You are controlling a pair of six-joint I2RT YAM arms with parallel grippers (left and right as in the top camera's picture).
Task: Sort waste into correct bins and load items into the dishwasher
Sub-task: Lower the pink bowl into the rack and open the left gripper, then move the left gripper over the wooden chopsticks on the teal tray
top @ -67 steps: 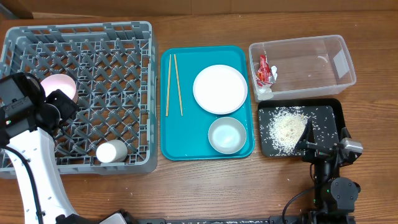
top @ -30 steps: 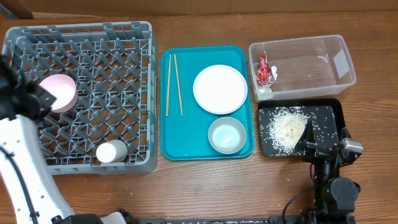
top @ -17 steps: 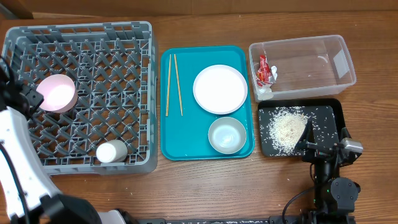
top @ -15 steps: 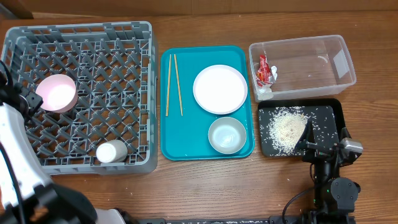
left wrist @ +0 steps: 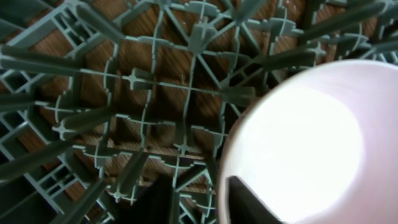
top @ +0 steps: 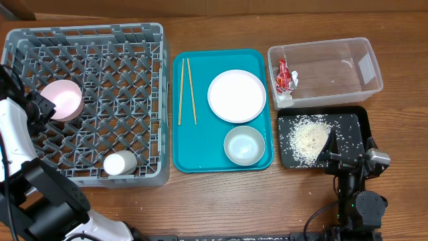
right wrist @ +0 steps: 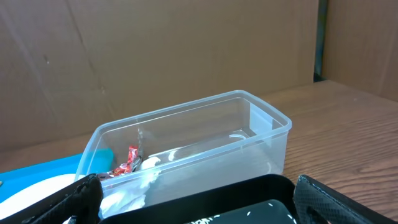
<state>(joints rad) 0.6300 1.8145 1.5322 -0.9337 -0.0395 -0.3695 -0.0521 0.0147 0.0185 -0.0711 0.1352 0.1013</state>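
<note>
Left arm hangs at the grey dish rack's left edge, left end effector mostly closed. Its wrist camera shows one finger over the pale pink bowl. The right end effector gapes wide at the black tray of rice. Red packet lies in the clear tub, print unreadable.

The pale pink bowl sits at upper left on the grey rack.

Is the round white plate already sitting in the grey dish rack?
No, the white plate lies on the teal tray, right of the dish rack.
</note>
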